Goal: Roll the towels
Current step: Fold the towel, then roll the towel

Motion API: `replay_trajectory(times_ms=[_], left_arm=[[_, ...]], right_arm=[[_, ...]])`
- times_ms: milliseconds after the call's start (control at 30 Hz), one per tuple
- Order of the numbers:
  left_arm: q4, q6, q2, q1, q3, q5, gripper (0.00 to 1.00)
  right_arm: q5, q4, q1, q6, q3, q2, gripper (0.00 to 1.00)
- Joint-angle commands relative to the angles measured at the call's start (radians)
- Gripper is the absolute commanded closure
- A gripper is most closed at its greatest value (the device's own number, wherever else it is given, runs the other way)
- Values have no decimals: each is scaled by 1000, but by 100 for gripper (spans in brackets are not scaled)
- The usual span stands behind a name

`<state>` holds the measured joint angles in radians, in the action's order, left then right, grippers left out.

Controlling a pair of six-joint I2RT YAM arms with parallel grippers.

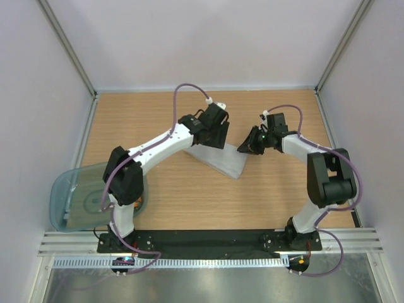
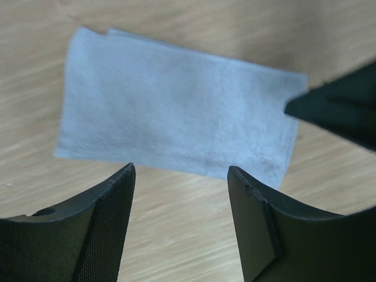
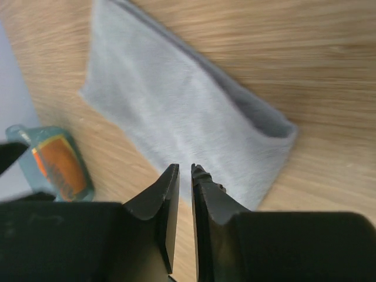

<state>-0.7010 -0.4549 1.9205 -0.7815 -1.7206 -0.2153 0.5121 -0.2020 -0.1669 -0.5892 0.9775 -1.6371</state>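
A light grey towel (image 1: 222, 161) lies folded flat in a long strip on the wooden table, also seen in the left wrist view (image 2: 176, 117) and the right wrist view (image 3: 176, 111). My left gripper (image 1: 216, 139) (image 2: 181, 170) hovers over the strip's far left end, open, with nothing between its fingers. At the strip's right end my right gripper (image 1: 247, 146) (image 3: 185, 169) is just above the cloth. Its jaws stand a narrow gap apart with nothing in them. The small orange towel (image 3: 59, 164) lies inside the teal tub.
The translucent teal tub (image 1: 66, 196) sits at the table's left edge beside the left arm's base. White walls close in the table at the back and on both sides. The right gripper's dark fingertip (image 2: 341, 106) shows in the left wrist view.
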Motion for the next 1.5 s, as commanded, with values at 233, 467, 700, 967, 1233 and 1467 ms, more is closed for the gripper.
replay_trajectory(times_ms=[233, 467, 700, 967, 1233, 1467], left_arm=[[61, -105, 54, -110, 47, 94, 39], [75, -94, 84, -176, 50, 65, 43], [67, 1, 69, -288, 49, -93, 44], [70, 42, 132, -360, 7, -131, 46], [136, 110, 236, -394, -25, -119, 45], [143, 131, 285, -394, -48, -140, 45]], right_arm=[[19, 47, 72, 40, -43, -178, 83], [8, -2, 78, 57, -51, -152, 83], [-211, -226, 78, 103, 55, 87, 50], [-612, -451, 105, 29, 81, 368, 33], [-684, -522, 155, 15, 18, 493, 32], [-676, -542, 199, 42, 7, 537, 31]])
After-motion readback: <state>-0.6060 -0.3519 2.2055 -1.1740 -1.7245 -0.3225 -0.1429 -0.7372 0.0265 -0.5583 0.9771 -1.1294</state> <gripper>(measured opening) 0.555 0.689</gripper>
